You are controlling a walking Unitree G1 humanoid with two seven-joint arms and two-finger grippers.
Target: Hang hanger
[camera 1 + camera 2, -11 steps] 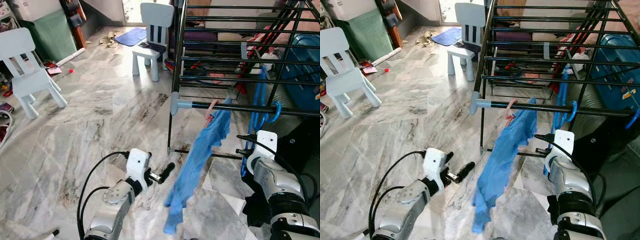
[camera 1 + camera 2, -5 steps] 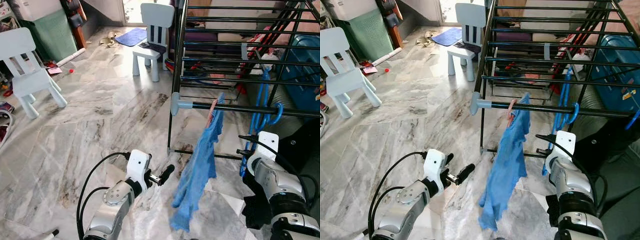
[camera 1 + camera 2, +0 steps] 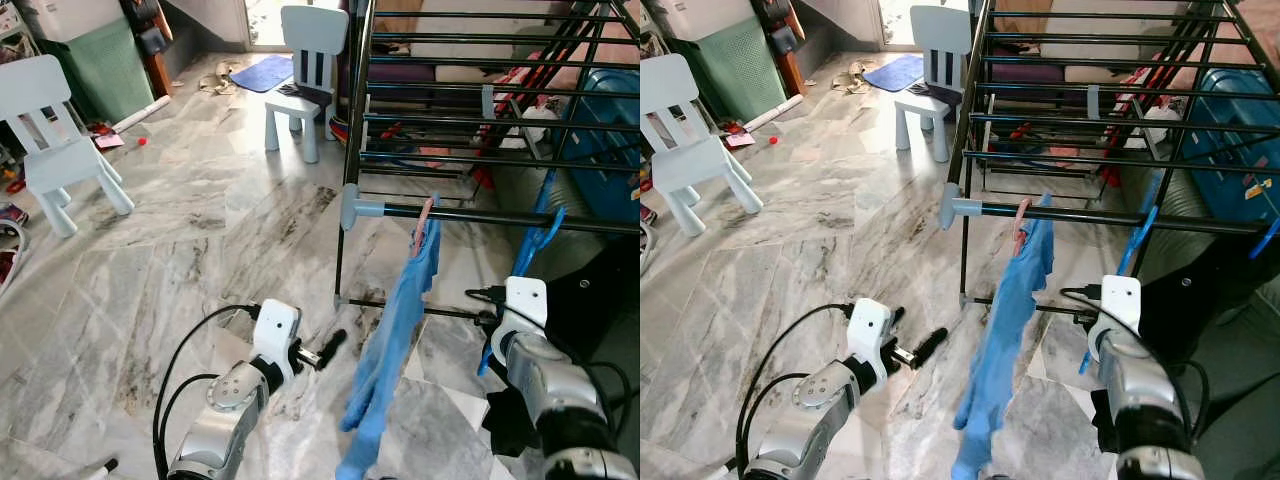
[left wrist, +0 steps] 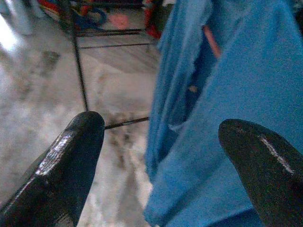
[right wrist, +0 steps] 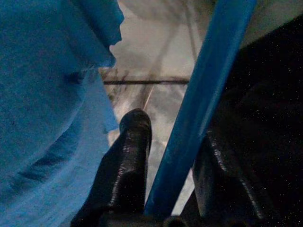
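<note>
A blue hanger (image 3: pixel 533 245) slants across the front rail (image 3: pixel 500 216) of the black drying rack; its hook is over the rail. My right gripper (image 5: pixel 175 137) is partly open around the hanger's bar, low beside the rack's right end. A blue garment (image 3: pixel 395 335) hangs on a pink hanger (image 3: pixel 424 214) from the same rail, its hem near the floor. My left gripper (image 3: pixel 328 347) is open and holds nothing, low over the marble floor just left of the garment (image 4: pixel 222 94).
Two white child chairs (image 3: pixel 50 135) (image 3: pixel 305 60) stand on the floor to the left and at the back. A blue case (image 3: pixel 612 130) sits behind the rack at right. A black object (image 3: pixel 610 290) lies by my right arm. The rack's leg (image 3: pixel 342 250) stands ahead.
The blue hanger has tilted, its hook still over the rail. My right wrist shifted slightly with it. The blue garment has swung back and hangs straighter.
</note>
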